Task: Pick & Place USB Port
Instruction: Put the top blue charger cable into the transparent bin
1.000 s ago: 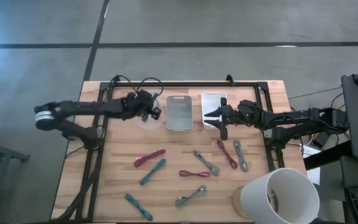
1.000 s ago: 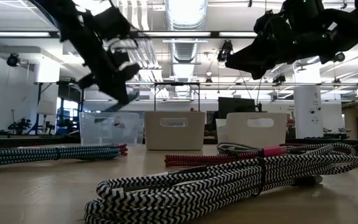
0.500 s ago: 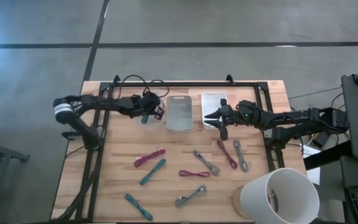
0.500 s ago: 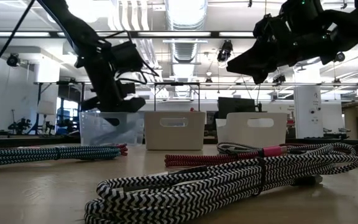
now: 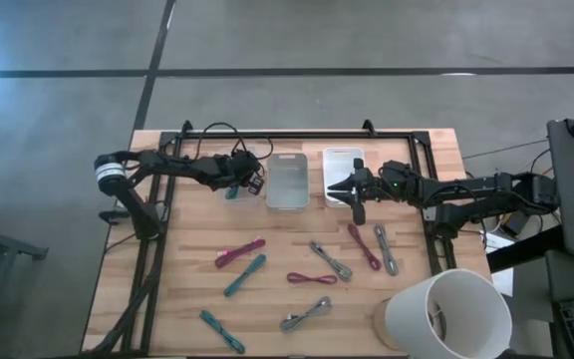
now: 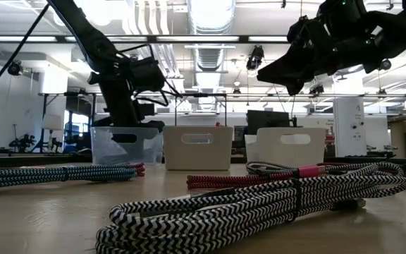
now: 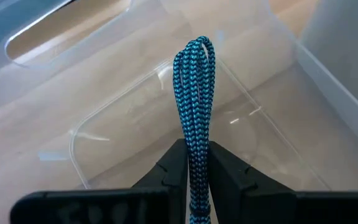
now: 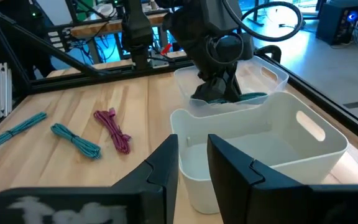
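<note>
My left gripper (image 5: 234,188) is down inside the clear bin (image 5: 239,172) at the table's far left, shut on a teal braided cable bundle (image 7: 194,93). In the right wrist view the bundle (image 8: 254,96) shows through the bin's clear wall. A grey bin (image 5: 287,179) and a white bin (image 5: 341,165) stand to its right. My right gripper (image 5: 353,191) hovers open at the white bin's near edge with nothing between its fingers (image 8: 164,163). My left gripper pinches the teal bundle between its two fingers (image 7: 174,167), on the part near one end (image 7: 197,163). The fingers slant down from the table's left and lie along the bundle. Its looped end (image 7: 195,48) sticks out ahead over the bin's floor; whether it touches there I cannot tell.
Several coiled cables lie on the table's near half: two pink (image 5: 239,253), two teal (image 5: 244,274), one maroon (image 5: 312,278), three grey (image 5: 330,260). A large white cup (image 5: 448,314) stands at the front right. A black frame (image 5: 297,134) borders the work area.
My left gripper has sunk with the teal bundle from above the clear bin down into it, tipping more steeply downward, and the arm has drawn in toward the table. The bundle stays between its fingers.
</note>
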